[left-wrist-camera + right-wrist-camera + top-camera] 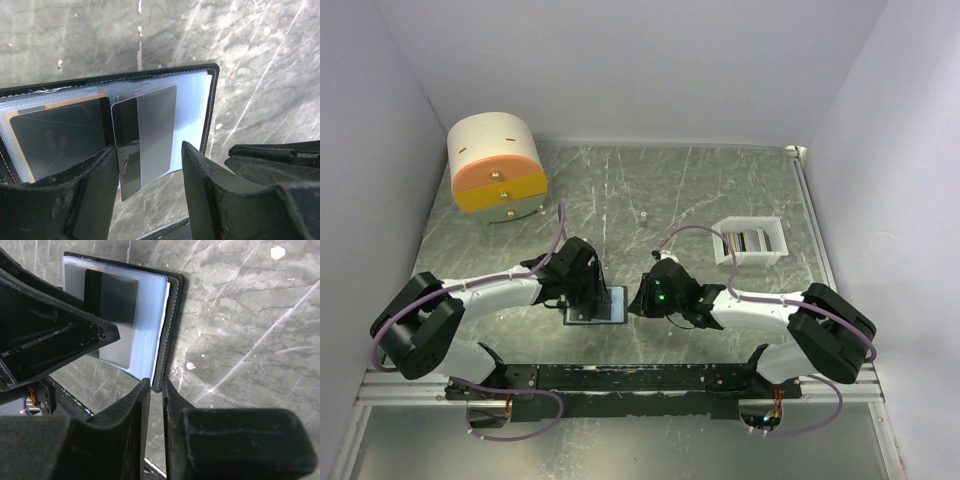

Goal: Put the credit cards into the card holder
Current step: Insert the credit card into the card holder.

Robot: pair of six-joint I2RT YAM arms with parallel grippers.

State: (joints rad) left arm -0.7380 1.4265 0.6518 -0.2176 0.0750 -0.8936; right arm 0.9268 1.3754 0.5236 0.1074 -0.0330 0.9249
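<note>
The black card holder point(605, 311) lies open on the table between both arms, its bluish-grey pockets point(192, 107) facing up. A dark card point(55, 137) sits in the left pocket, and a gold-orange edge point(65, 104) shows behind it. A grey and dark card point(155, 130) stands partly in the right pocket, its lower end sticking out. My left gripper point(149, 150) is open, with one finger on each side of that lower end. My right gripper point(156, 385) is shut on the right edge of the holder's black cover point(172, 330).
A white open-topped tray point(725, 252) holding more cards point(750, 240) stands to the right, behind the right arm. A round cream-and-orange drawer box point(498, 165) sits at the back left. A small white object point(643, 214) stands mid-table. The arms' base rail point(620, 378) runs along the near edge.
</note>
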